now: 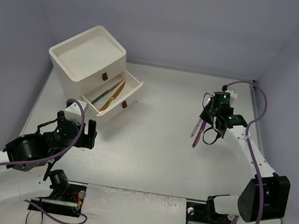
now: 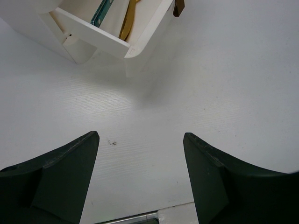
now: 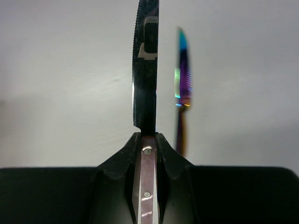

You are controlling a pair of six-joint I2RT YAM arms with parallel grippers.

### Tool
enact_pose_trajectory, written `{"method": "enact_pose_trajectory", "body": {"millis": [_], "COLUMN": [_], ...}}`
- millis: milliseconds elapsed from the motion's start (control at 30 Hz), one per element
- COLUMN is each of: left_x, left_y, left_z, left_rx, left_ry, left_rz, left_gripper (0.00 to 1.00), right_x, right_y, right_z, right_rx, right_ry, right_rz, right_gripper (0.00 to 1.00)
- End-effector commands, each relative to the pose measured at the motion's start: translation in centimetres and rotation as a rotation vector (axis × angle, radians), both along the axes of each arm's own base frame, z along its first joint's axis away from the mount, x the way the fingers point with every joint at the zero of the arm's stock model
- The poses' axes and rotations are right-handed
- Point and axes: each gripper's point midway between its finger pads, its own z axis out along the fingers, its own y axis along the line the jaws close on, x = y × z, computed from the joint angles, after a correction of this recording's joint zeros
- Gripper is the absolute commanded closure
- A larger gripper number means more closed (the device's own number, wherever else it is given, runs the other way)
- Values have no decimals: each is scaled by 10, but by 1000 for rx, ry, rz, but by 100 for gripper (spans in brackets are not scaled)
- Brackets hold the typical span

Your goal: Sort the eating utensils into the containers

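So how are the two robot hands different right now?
The left gripper is open and empty, but the right gripper is shut on a knife. The left gripper sits close to the open drawer, while the right gripper is far off on the other side. Both have two dark fingers.

Utensils [image 1: 109,95] in open drawer [image 1: 133,94]

Pink-handled knife [image 1: 197,134] between right fingers [image 1: 205,119]; gold and teal utensils [image 1: 116,91] in open drawer [image 1: 112,110].
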Motion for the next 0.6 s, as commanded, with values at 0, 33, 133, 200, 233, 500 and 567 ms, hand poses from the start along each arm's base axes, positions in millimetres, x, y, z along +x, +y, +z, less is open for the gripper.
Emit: {"method": "enact_pose_trajectory", "body": {"millis": [0, 33, 133, 200, 233, 500, 567], "left_x": [9, 10, 10, 10, 10, 10, 10], "left_y": [-4, -4, -5, -5, -5, -5, -4], "left_z": [11, 12, 14, 17, 18, 29, 31], "left_rx": [-28, -26, -27, -38, -43, -61, -67], "left_ry": [-33, -33, -34, -39, -42, -60, -65], "left_rz": [31, 32, 33, 32, 32, 26, 31], "left_gripper": [30, 30, 30, 30, 30, 30, 30], "right_x": [25, 28, 38, 46, 49, 66, 66], "right_y": [92, 110, 158, 188, 206, 319, 341], "right_z": [98, 110, 140, 161, 170, 187, 192], "right_rx": [242, 296, 424, 492, 529, 740, 793], "right_ry": [-243, -270, -336, -385, -404, -428, -425], "right_rz": [138, 161, 220, 244, 260, 337, 347], "right_gripper": [100, 100, 100, 100, 100, 100, 100]}}
